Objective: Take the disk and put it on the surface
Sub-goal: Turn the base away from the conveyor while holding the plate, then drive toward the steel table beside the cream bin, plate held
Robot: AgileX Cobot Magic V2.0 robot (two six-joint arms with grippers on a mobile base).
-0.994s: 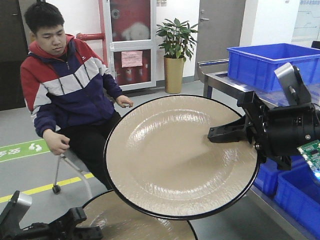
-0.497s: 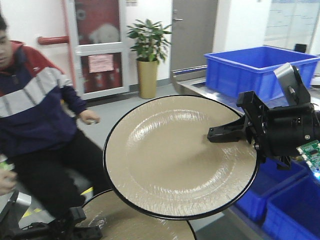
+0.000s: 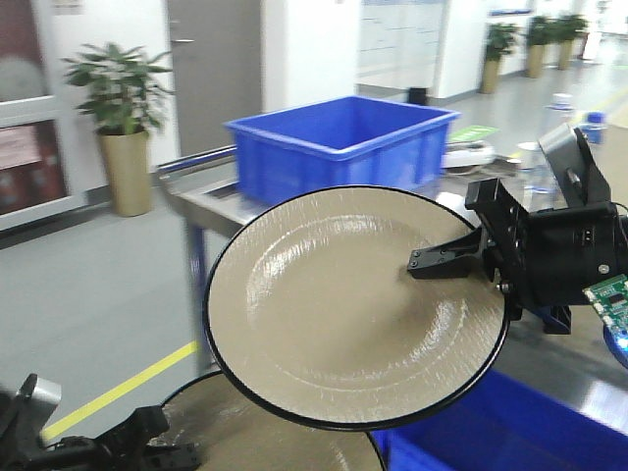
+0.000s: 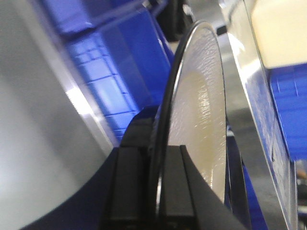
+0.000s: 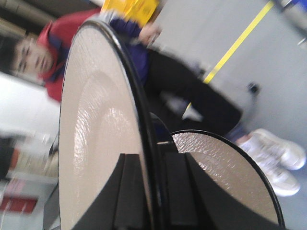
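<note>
In mid-air before a blue crate (image 3: 334, 147), the right gripper (image 3: 432, 263) clamps the disk (image 3: 334, 314) by its rim, face near upright; the left gripper (image 3: 162, 444), lower, pinches a second disk (image 3: 265, 437).

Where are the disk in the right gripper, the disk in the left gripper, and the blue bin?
Right-held disk (image 3: 339, 309): front-facing view, centre of its face.
Left-held disk (image 3: 255, 446): front-facing view, its visible beige top.
Blue bin (image 3: 314, 162): front-facing view, front wall.
</note>
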